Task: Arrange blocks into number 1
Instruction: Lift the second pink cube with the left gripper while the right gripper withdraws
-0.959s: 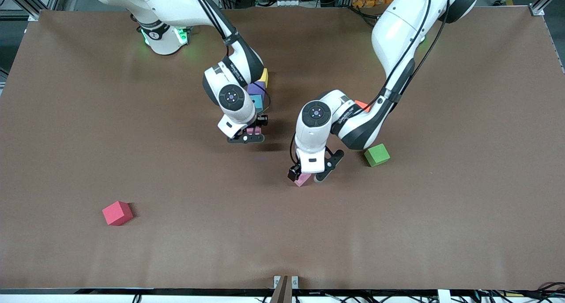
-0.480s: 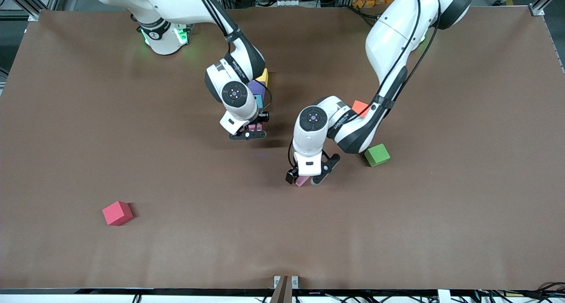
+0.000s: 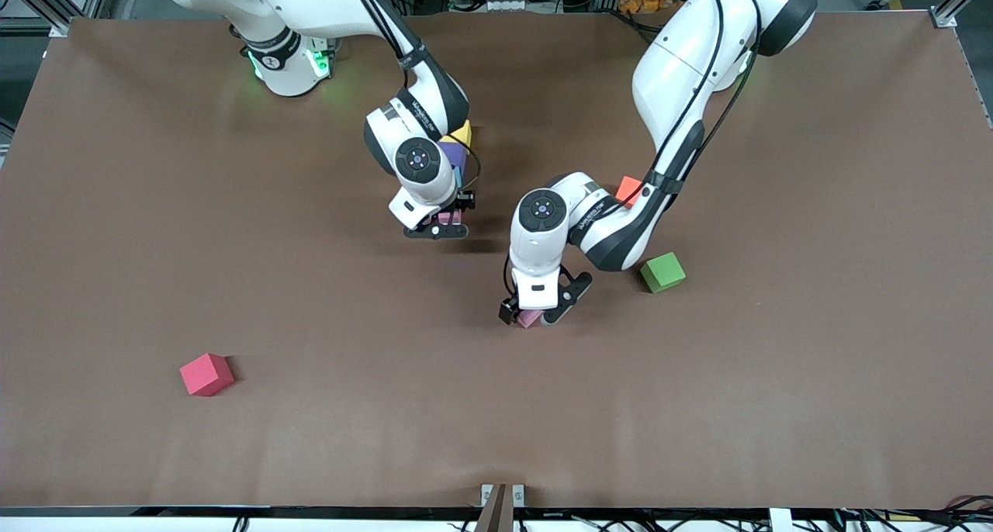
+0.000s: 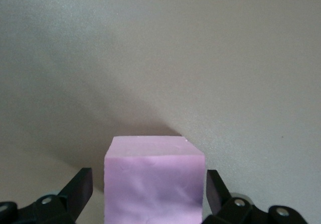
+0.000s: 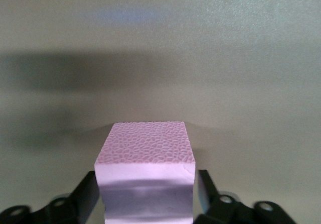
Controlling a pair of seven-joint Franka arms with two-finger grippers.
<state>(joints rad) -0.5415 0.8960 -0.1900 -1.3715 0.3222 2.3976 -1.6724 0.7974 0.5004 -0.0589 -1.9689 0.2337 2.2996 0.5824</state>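
We log the left end effector [image 3: 532,317], fingers apart, straddling a pink block [image 4: 154,181] at frame centre; the right end effector [image 3: 439,228], fingers apart beside another pink block [image 5: 145,184] above it; yellow block [image 3: 463,133], purple block [image 3: 454,151] higher still on the worktop [image 3: 776,400].

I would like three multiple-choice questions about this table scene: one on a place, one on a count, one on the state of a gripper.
1. The red cube lies: A) on another cube; B) by itself, nearest to the front camera; C) in a gripper.
2. Pink blocks in the front view: A) one; B) two; C) four.
3. The left gripper is: A) open, fingers on either side of a pink block; B) shut on nothing; C) high above the table.
Key: 1 B, it sits lowest in the front view. 2 B, only two pink ones show. 3 A, its wrist view shows a gap beside the block.
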